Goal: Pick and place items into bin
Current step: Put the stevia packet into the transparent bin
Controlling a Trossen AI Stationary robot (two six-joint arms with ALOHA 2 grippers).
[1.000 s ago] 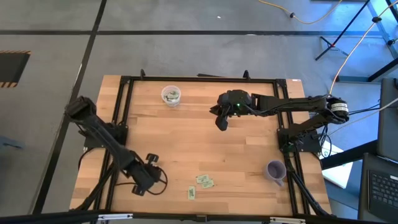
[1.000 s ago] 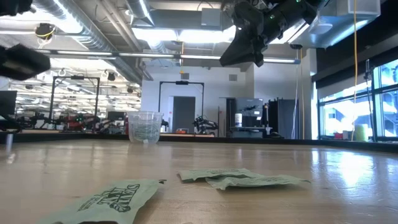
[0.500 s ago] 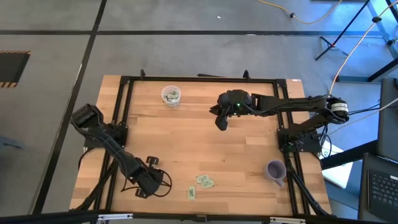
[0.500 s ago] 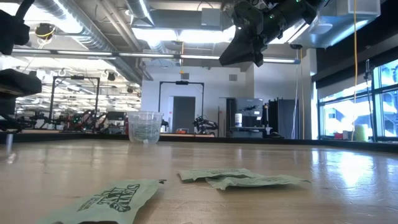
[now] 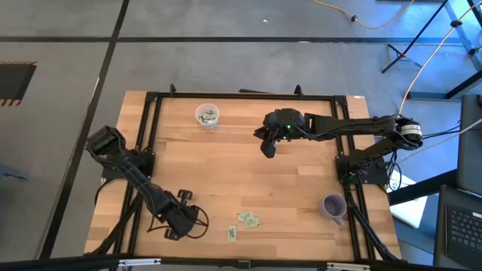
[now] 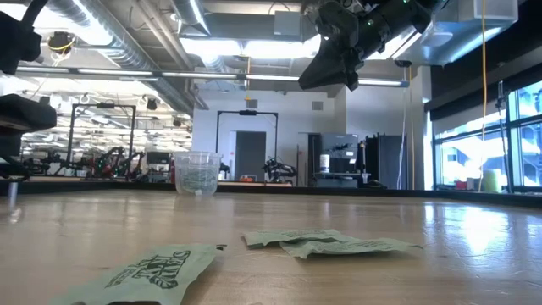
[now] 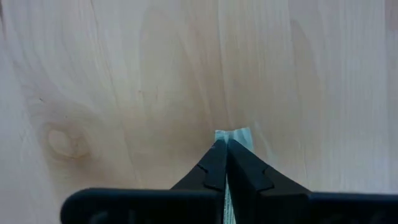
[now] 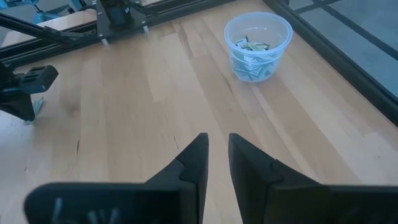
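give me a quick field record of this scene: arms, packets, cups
left gripper: shut on a pale green packet, low at the table's near left
right gripper: raised over the table's far middle, empty, fingers slightly apart
loose packets: three on the wood, near edge
clear cup: far left, packets inside
purple cup: near right, upright

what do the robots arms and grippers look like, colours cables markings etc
Both arms are matte black, built of slim jointed links. The left gripper has two flat black fingers tapering to pointed tips, with a black cable looping beside it. The right gripper has matching tapered black fingers, a small green light on its wrist, and a silver band near the arm's base.
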